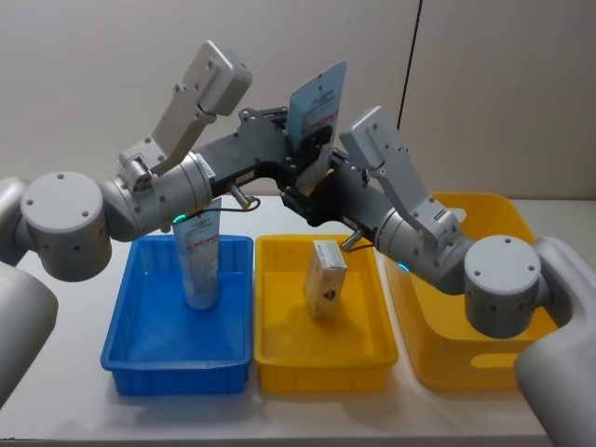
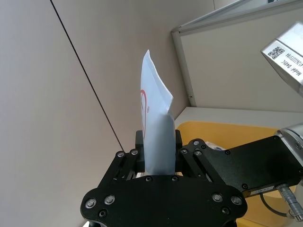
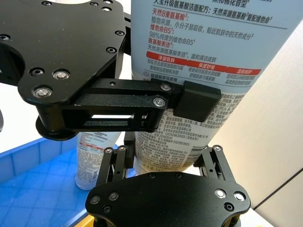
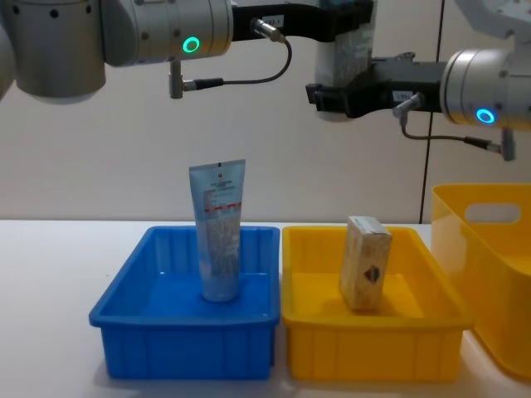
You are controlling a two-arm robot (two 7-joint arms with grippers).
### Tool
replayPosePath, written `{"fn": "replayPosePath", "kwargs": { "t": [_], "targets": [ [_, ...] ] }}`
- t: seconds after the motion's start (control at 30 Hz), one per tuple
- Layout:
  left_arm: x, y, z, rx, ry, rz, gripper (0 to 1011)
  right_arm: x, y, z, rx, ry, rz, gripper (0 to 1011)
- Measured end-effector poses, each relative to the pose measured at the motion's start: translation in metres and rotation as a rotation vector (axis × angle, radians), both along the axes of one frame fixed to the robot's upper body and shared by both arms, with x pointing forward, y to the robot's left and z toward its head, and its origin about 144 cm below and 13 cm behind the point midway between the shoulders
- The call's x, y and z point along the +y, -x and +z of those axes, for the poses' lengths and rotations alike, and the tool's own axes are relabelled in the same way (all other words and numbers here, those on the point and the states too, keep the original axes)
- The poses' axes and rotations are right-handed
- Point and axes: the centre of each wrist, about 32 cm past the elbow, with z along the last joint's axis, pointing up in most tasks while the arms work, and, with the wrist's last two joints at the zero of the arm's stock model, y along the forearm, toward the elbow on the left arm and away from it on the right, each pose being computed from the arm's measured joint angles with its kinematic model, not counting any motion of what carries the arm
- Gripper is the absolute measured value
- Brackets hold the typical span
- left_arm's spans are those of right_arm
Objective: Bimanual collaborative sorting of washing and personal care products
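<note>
Nearest, left to right: blue plastic tray [image 1: 140, 346] holding an upright pale blue squeeze tube [image 1: 197, 264], flat end at twelve o'clock; yellow plastic tray [image 1: 363, 358] with a beige cardboard box [image 1: 325, 277] on end. Above, another pale blue tube [image 1: 317, 107], long axis near vertical, clamped by left gripper [image 1: 303, 154] and right gripper [image 1: 312, 191] together.

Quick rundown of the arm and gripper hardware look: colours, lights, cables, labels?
Both arms have silver-grey rounded joints with pale grey link covers. The left gripper and right gripper are matte black linkage plates with silver screws. Green ring light near the left wrist, blue near the right; thin black cables; a QR label on one cover.
</note>
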Motion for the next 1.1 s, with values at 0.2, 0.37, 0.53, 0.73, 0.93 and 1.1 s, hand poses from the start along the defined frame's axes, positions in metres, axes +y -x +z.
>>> {"fn": "replayPosePath", "kwargs": {
  "t": [0.2,0.37,0.53,0.73,0.93,1.1],
  "targets": [
    [-0.0001,0.0001,0.0001,0.000,0.000,0.000,277,0.0002,-0.0001,0.0002,-0.001,0.000,0.000,618],
    [-0.0001,0.0001,0.0001,0.000,0.000,0.000,277,0.0004,-0.0001,0.0004,-0.002,0.000,-0.001,617],
    [-0.0002,0.0001,0.0002,-0.001,0.000,-0.001,396,0.0005,-0.0002,0.0005,-0.002,0.000,-0.001,614],
    [-0.0001,0.0001,0.0002,-0.001,0.000,-0.001,558,0.0007,-0.0001,0.0005,-0.003,0.000,-0.001,611],
    [-0.0001,0.0001,0.0002,-0.001,0.000,-0.001,756,0.0007,-0.0001,0.0006,-0.003,0.000,-0.001,605],
    [-0.0001,0.0001,0.0002,-0.001,0.000,-0.001,917,0.0007,-0.0001,0.0006,-0.003,-0.001,-0.001,604]
  ]
}}
